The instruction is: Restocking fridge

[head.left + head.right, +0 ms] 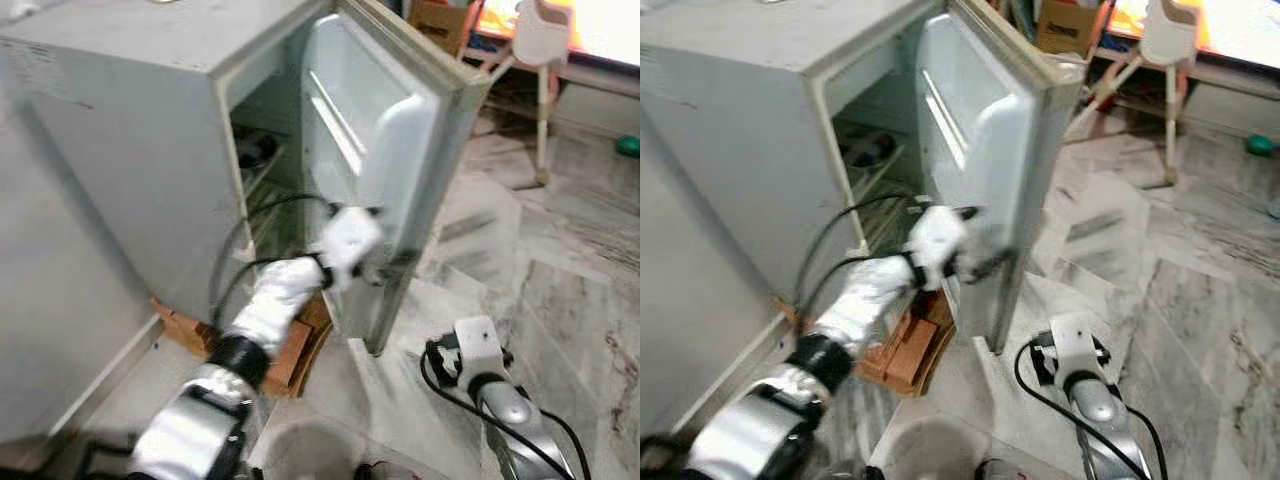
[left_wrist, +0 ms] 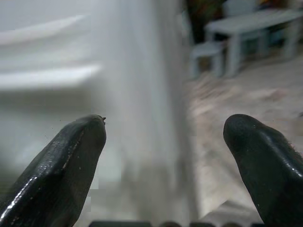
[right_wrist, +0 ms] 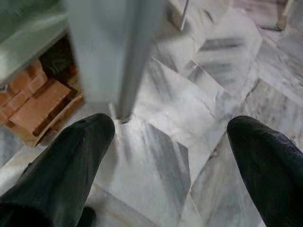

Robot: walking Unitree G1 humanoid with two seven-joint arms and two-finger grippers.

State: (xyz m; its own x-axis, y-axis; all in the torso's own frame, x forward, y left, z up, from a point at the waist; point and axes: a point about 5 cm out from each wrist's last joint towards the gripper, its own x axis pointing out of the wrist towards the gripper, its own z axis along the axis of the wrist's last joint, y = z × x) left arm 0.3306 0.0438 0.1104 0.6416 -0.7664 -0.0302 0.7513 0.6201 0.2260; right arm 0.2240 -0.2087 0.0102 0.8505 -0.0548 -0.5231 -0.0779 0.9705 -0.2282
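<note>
Grey-white and boxy, one small fridge stands on a stack of reddish bricks, its single door swung wide open over the marble floor. Two moulded shelves run across the inner face of that door, both bare, and inside the fridge cabinet one dark item rests on a wire rack, too blurred to name. The left gripper reaches up to the free edge of the door; in the left wrist view its two black fingers are spread wide, one on each side of that edge, and they grasp nothing. Two black cables loop from the left forearm in front of the fridge opening. The right gripper hangs low beside the foot of the door, its two fingers likewise spread wide and holding nothing, pointing down at the floor with the bricks just beside. Beyond the door, away from the fridge, stand one white chair and one cardboard box.
</note>
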